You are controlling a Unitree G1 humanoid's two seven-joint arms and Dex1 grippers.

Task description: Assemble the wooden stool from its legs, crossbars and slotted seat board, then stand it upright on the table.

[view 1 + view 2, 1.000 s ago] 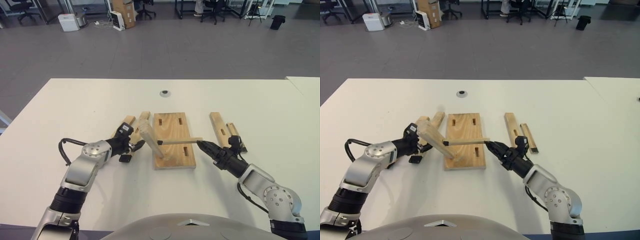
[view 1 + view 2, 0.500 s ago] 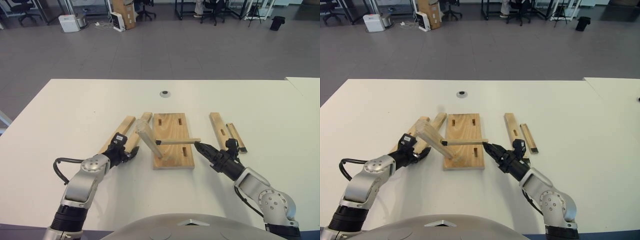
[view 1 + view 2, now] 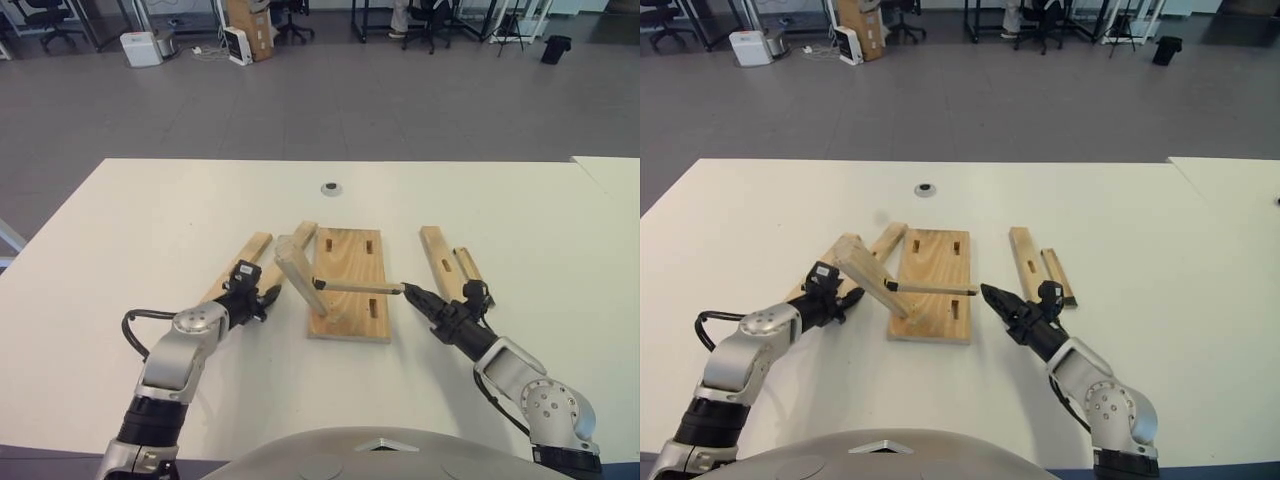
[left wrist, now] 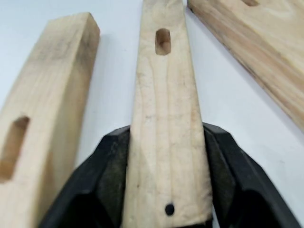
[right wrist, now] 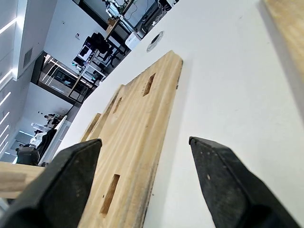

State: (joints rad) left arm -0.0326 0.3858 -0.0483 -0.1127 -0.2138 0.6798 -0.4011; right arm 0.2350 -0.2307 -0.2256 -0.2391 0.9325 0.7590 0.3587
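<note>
Looking at this, I'd say it's mid-build, at the leg-and-crossbar stage. The white table holds everything, and the seat board lies flat at centre, slots up. A tilted leg leans over the board's left edge, with a crossbar that looks plugged into it, pointing right. The left gripper is clamped on the inner leg, which lies just beside the board. The right gripper has its fingers apart and holds nothing, right by the crossbar's free end. Next up, probably: lift that inner leg and line its slot up with the crossbar. There's a tiny tag on the left gripper, but I can't read it.
</note>
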